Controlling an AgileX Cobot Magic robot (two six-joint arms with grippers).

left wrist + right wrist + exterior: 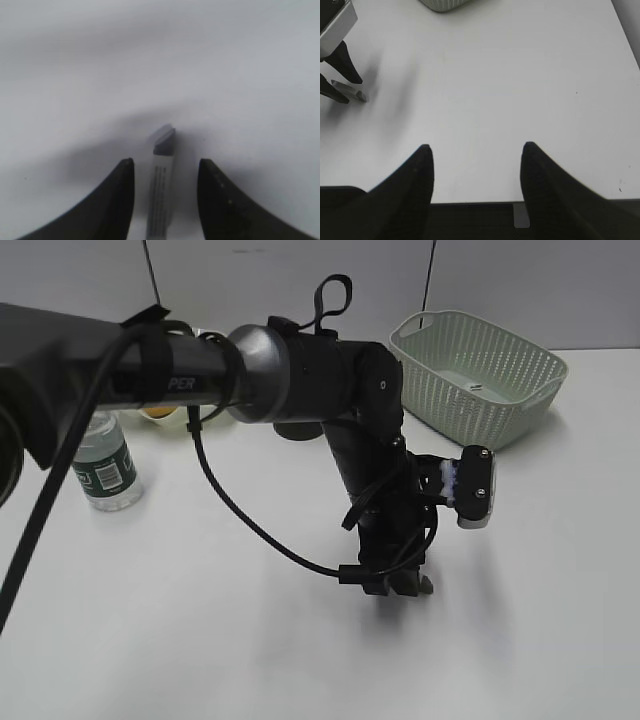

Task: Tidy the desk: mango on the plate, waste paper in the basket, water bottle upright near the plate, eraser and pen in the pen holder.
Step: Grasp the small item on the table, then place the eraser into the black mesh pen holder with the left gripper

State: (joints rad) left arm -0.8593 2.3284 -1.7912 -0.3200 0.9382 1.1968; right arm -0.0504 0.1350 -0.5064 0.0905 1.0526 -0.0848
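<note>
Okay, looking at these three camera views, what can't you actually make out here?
- Small grey-white printed block, probably the eraser: blurred in left wrist view, lower end cut off.
- Yellow-orange object: exterior view, mostly hidden behind the left arm.
- Clear green-labelled water bottle: cap hidden by that arm.
- Black mesh pen holder: mostly hidden by that arm.

Dark grey tubular arm (150, 370), black joints, black cables, strapped loops, curved black claw (165, 200) fingers

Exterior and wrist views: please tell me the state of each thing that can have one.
left gripper: open, astride the eraser
eraser: lying on the desk, not gripped
right gripper: open, empty
water bottle: upright
basket: upright; contents unclear
</note>
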